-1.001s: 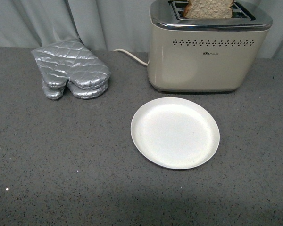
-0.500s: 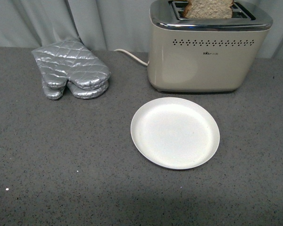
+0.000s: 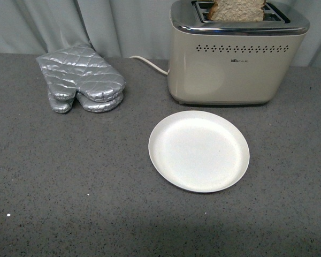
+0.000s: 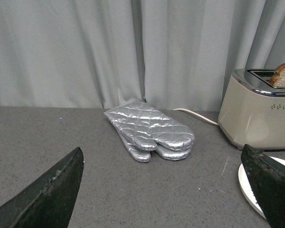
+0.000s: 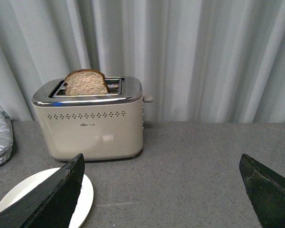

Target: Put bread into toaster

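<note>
Bread: we see the slice of wholemeal bread (image 3: 237, 9) standing upright in a slot of the toaster (image 3: 232, 64), its rounded top poking above the chrome rim; in the right wrist view it sits toward one end of the slot.
Toaster: cream-beige, at the back of the grey countertop (image 3: 69, 182), its white cord (image 3: 148, 64) trailing toward the oven mitts.
Plate: we find the round white plate (image 3: 198, 151) bare, just in front of the toaster and apart from it.
Oven mitts: silver quilted pair (image 3: 80, 78), stacked, well apart from the toaster.
Left gripper (image 4: 171, 190): fingers spread wide, grasping nothing, hovering over the countertop.
Right gripper (image 5: 161, 190): likewise released, fingers wide apart, facing the toaster from a distance.
</note>
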You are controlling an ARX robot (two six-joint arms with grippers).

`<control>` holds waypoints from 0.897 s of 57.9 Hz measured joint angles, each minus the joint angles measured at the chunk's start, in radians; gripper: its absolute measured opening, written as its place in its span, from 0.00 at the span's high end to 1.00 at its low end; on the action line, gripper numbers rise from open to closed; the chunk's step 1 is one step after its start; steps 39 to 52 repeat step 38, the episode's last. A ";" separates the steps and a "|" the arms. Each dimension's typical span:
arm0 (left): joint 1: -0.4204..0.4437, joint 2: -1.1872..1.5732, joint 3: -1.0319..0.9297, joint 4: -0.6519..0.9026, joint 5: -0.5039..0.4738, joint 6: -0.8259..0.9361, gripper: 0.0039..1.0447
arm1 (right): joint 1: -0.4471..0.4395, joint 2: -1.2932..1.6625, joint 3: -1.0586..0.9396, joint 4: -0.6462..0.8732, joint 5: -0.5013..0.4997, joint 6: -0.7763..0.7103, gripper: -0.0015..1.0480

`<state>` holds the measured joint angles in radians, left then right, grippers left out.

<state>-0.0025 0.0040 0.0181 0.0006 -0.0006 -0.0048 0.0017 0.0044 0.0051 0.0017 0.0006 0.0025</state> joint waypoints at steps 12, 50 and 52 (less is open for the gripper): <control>0.000 0.000 0.000 0.000 0.000 0.000 0.06 | 0.000 0.000 0.000 0.000 0.000 0.000 0.09; 0.000 0.000 0.000 0.000 0.000 0.000 0.06 | 0.000 0.000 0.000 0.000 0.000 0.000 0.09; 0.000 0.000 0.000 0.000 0.000 0.000 0.06 | 0.000 0.000 0.000 0.000 0.000 0.000 0.09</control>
